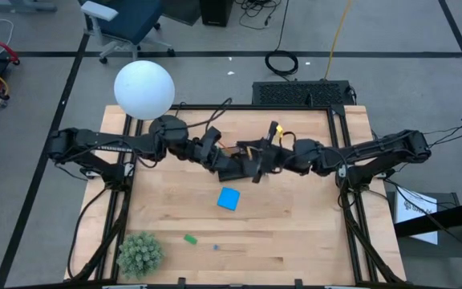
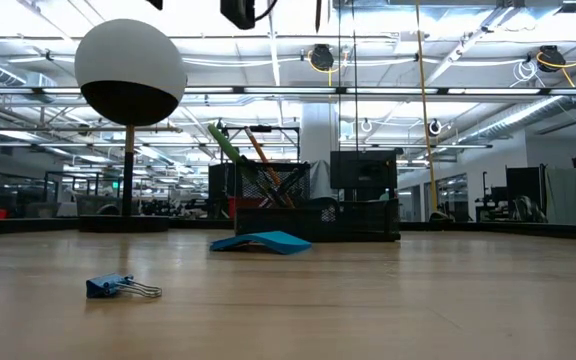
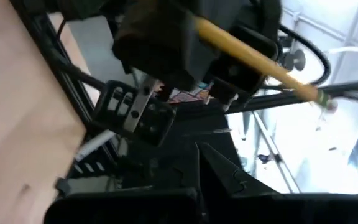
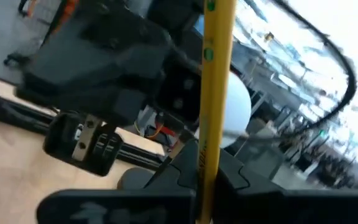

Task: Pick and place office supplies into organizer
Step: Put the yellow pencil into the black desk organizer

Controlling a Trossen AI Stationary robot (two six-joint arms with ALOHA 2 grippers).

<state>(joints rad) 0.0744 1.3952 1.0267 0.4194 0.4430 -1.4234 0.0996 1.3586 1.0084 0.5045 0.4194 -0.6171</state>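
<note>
Both arms meet above the black rectangular mesh organizer at the table's far middle. The right gripper clamps a thin yellow pencil upright between its fingers. The left gripper is shut, and the blue square note pad lies just in front of the organizer.

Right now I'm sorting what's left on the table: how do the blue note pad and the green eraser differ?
The blue note pad is larger and square, lying mid-table; the green eraser is small, oblong and sits nearer the plant ball. Both lie loose on the wood, outside the organizer.
</note>
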